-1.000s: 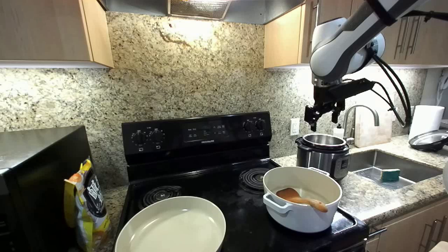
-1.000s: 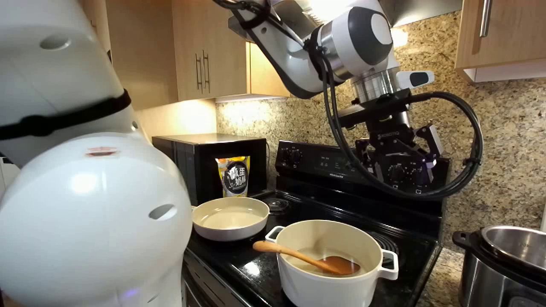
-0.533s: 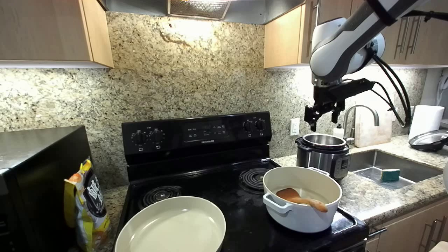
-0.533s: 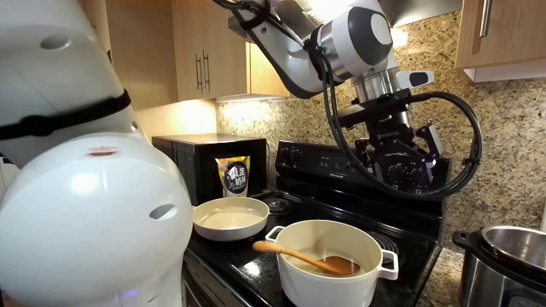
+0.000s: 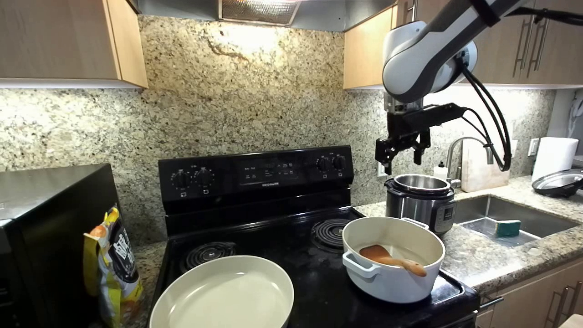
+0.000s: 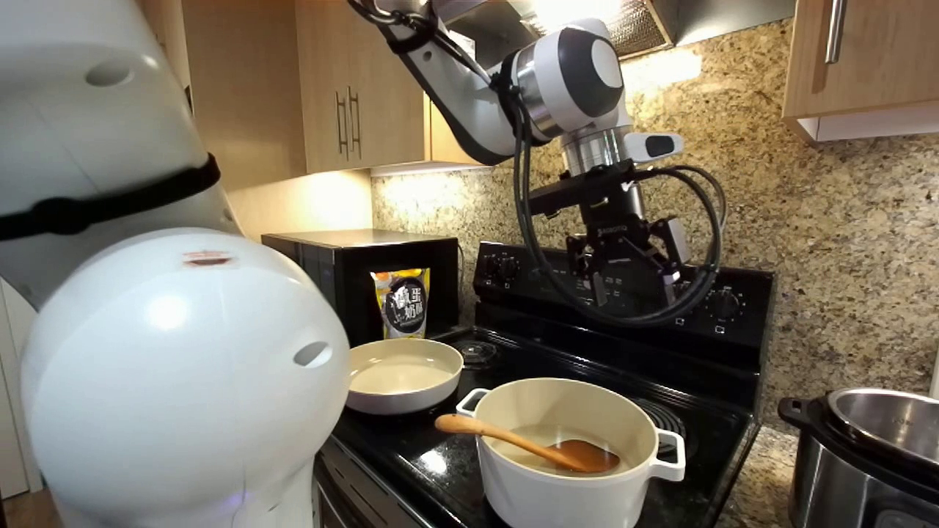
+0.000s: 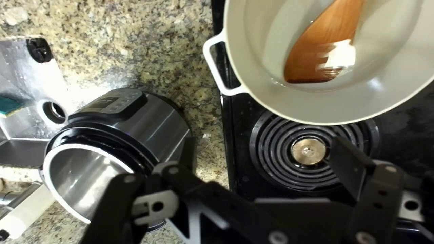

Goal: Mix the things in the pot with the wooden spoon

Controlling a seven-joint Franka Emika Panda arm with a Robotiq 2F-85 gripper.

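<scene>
We see the pot upright on the black stovetop, near the edge that borders the worktop: round, deep, white outside, cream inside, one looped handle on each of two opposite sides. Inside we note a shallow layer of clear liquid over the base; its kind we cannot tell. The wooden spoon lies tilted in the pot. Its broad, flat-ended, reddish-brown blade sits low in the liquid, a white reflection crossing it in the wrist view. In both exterior views its lighter handle slopes up over the rim, the rounded end jutting outside.
</scene>
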